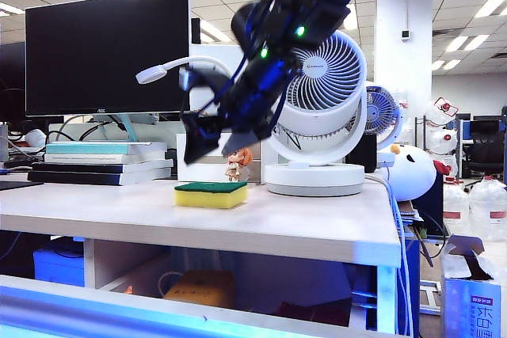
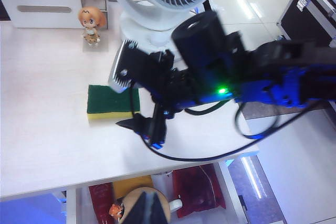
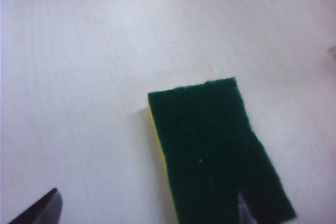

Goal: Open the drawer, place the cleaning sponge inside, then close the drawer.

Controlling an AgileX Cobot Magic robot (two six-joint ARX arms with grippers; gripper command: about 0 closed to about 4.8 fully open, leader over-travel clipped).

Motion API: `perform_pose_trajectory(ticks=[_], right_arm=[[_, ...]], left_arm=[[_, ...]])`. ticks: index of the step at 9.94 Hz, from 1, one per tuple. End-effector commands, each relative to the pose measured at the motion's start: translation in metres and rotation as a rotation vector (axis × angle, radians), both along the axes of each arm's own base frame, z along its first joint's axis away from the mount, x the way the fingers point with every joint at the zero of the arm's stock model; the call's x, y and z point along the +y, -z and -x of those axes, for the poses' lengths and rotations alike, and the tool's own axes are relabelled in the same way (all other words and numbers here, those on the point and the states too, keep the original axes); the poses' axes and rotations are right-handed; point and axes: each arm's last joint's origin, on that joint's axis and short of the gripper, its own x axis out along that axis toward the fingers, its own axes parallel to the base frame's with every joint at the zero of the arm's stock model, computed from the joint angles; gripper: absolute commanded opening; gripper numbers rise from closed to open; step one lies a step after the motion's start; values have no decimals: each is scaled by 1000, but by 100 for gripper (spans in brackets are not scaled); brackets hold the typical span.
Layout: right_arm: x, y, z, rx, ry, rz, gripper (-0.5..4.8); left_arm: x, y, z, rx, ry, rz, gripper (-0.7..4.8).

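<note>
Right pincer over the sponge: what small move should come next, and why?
Probably lower the right pincer straight down until its fingers straddle the sponge, then close. It hangs open just above the sponge, which lies flat and free on the desk. The left pincer is barely visible.

The right arm is built of glossy black, blue-sheened housings, with a round black cylindrical joint near the wrist and small green indicator lights glowing on its casing. A thin black cable loops loosely beneath it. Its right pincer (image 2: pixel 132 98) carries one pale grey, ridged finger plate and one dark pointed finger. The left pincer (image 2: pixel 147 211) shows only dark tapering fingertips.
</note>
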Motion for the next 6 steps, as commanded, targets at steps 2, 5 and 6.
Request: perform_pose_trajectory(ticks=[2,5,6], right_arm=[[8,15,-28,8,29,-7,385],[3,39,-33,81,50,62,372],[2,40,-33,77,65,80,333]], left_arm=[[0,-3,1,-14,3,11,-5],[0,-3,1,-14,2,10,-5],[0,-3,1,-14,2,10,-5]])
